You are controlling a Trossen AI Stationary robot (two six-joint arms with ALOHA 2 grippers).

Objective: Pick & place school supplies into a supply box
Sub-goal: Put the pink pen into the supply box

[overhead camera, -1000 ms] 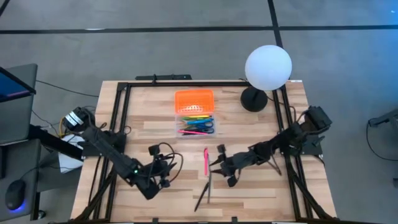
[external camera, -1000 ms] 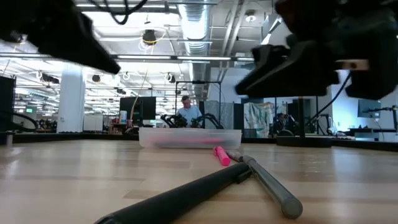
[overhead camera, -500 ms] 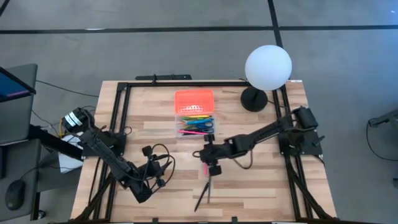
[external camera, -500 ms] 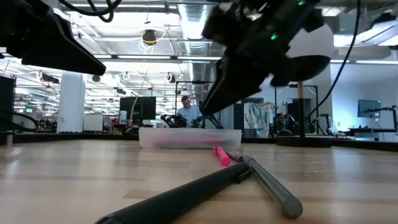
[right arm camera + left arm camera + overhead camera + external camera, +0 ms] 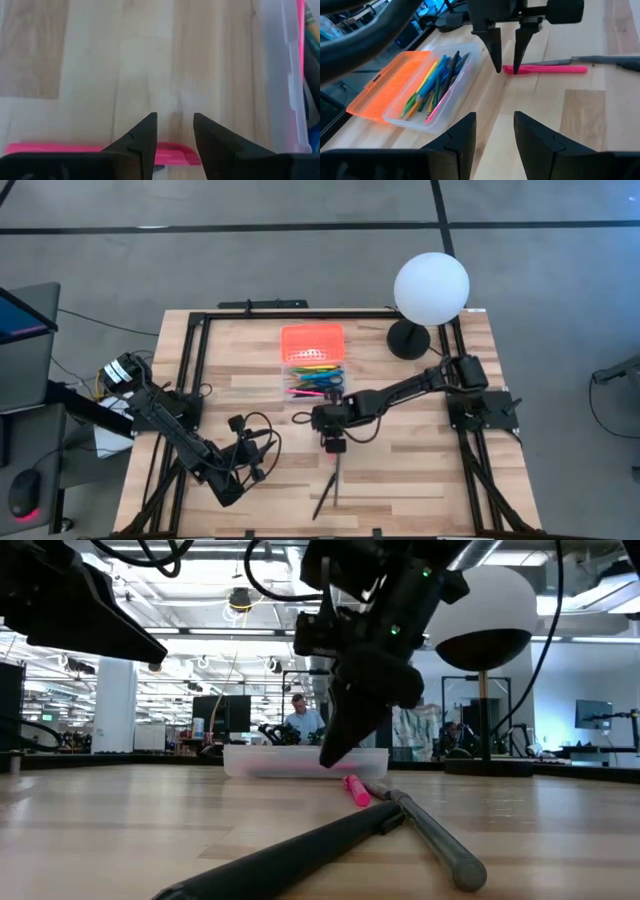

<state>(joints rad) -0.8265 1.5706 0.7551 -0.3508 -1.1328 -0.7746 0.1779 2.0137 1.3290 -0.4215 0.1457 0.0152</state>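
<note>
The right claw [image 5: 505,50] hangs tip-down over one end of the pink marker [image 5: 547,69], its two fingers parted with a clear gap and gripping nothing; from the left wrist view one fingertip sits just at the marker's end, the other to the box side of it. On the high view this spot lies just below the middle of the wooden surface [image 5: 420,480], and the marker runs from there toward 6 o'clock.

The supply box [image 5: 315,378] lies near the claw at about 11 o'clock from it, clear tray toward the arms and orange lid [image 5: 312,340] folded open toward 12. It already holds a bundle of green, yellow, blue, pink and black pens. Two dark pens [image 5: 330,490] lie crossed at 6 o'clock, touching the marker's far end (they look to be next in the queue).

The left claw [image 5: 256,452] waits at about 8 o'clock, fingers apart and empty.

The risk, I judge, is the off-centre aim: closing so near the tip could pinch only the rounded end, so the marker squirts out or pivots. A grab that far from its middle would also let it droop, and it could catch the tray wall on the way in.
</note>
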